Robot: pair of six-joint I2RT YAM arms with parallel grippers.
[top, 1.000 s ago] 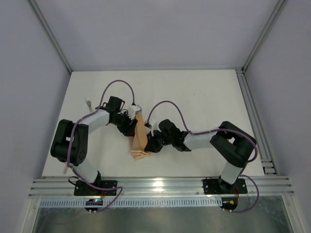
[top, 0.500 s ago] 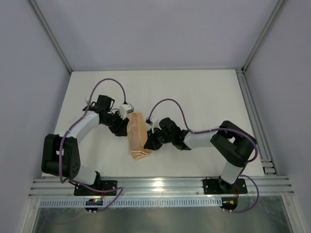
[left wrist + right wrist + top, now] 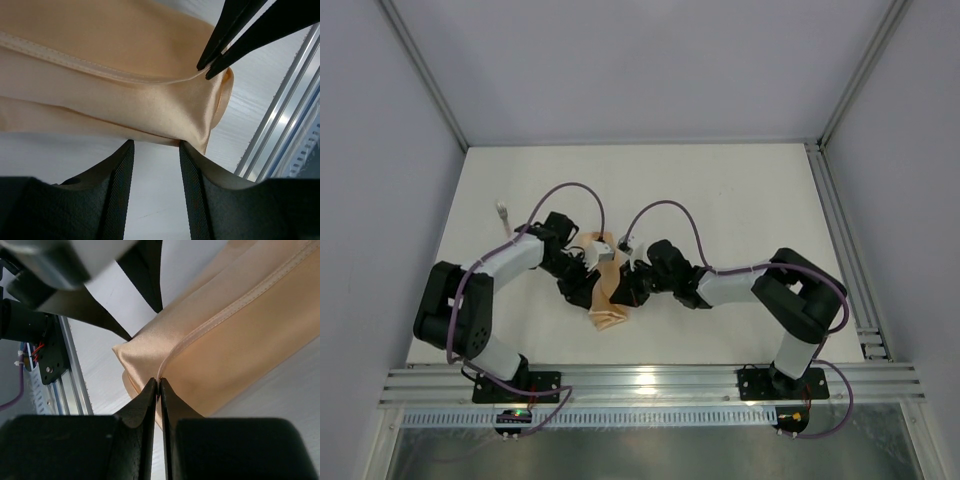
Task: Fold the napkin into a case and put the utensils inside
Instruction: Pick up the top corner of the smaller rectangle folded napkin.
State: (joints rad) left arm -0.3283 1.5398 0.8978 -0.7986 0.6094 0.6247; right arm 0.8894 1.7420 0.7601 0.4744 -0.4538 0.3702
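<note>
The peach-orange napkin (image 3: 608,300) lies folded into a narrow strip at the table's front middle. My right gripper (image 3: 626,291) is at its right side, shut on the hemmed edge of the upper layer (image 3: 170,357) near the strip's near end. My left gripper (image 3: 583,287) is at the strip's left side, open, with its fingertips (image 3: 125,150) against the folded edge of the napkin (image 3: 115,95) and nothing between them. The right gripper's shut fingers (image 3: 235,35) show across the cloth in the left wrist view. A small pale utensil (image 3: 503,212) lies at the far left.
Aluminium rails (image 3: 650,380) run along the table's near edge, close in front of the napkin's near end (image 3: 280,125). A rail (image 3: 840,240) also borders the right side. The left gripper's body (image 3: 75,300) looms just beyond the napkin in the right wrist view.
My left gripper left the napkin's far end, swung out left, and has come back in closer to the near end, against the strip's left edge. My right gripper stayed shut on the hem.
</note>
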